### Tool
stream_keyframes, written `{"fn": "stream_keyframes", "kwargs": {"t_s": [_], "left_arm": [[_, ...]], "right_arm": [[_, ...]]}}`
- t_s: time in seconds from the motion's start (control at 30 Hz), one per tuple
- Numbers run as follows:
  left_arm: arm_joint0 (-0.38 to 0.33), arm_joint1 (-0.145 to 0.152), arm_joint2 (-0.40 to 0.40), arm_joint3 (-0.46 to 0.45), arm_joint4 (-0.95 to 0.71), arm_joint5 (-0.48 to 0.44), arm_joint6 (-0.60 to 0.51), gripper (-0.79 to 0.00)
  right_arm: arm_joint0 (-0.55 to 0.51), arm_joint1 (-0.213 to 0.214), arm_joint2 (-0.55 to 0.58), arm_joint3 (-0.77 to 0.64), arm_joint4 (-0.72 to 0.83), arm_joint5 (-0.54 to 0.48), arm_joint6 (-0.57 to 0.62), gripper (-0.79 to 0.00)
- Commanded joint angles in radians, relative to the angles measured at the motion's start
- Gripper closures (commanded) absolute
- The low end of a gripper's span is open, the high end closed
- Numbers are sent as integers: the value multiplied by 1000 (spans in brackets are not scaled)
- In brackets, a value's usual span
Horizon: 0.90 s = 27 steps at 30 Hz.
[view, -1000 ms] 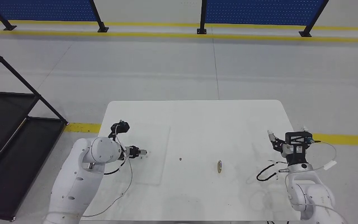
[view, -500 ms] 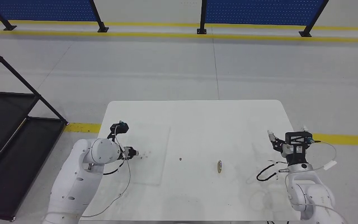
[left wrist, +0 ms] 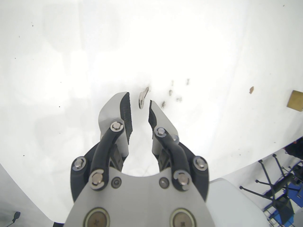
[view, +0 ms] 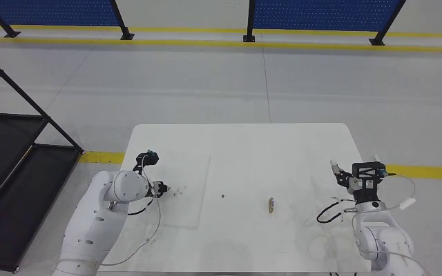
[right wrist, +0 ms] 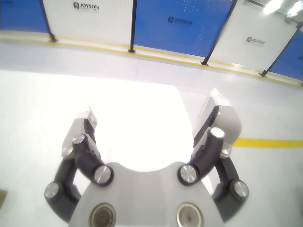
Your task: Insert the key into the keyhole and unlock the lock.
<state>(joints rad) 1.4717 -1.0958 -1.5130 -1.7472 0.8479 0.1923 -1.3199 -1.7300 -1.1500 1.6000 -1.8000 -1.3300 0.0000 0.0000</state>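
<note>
Since the key (left wrist: 142, 98) was a thin, flat sliver of metal lying flush on the white table (left wrist: 71, 36), I judged it light, stiff and slippery, best pinched across its round bow so the blade stayed free. It lay between the spread fingers of the left gripper (left wrist: 138, 99) (a gap showed on both sides). The brass lock (view: 271, 204) sat well apart, near the table's middle. The right gripper (right wrist: 153, 109) hung wide open by the right edge. Against a second earlier, the left gripper had drawn back slightly toward its arm; lock and right arm had not moved.
</note>
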Motion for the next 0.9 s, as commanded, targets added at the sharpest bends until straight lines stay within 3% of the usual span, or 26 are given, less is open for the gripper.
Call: {"fn": "stream_keyframes", "kwargs": {"t_s": [0.0, 0.13, 0.87], "left_arm": [[-2, 1, 1, 2, -7, -2, 1, -157], [-5, 3, 2, 7, -11, -2, 0, -108], [-28, 11, 27, 41, -37, 10, 21, -77]], "right_arm": [[0, 0, 0, 0, 0, 0, 0, -785], [0, 0, 0, 0, 0, 0, 0, -785], [0, 0, 0, 0, 0, 0, 0, -785]]}}
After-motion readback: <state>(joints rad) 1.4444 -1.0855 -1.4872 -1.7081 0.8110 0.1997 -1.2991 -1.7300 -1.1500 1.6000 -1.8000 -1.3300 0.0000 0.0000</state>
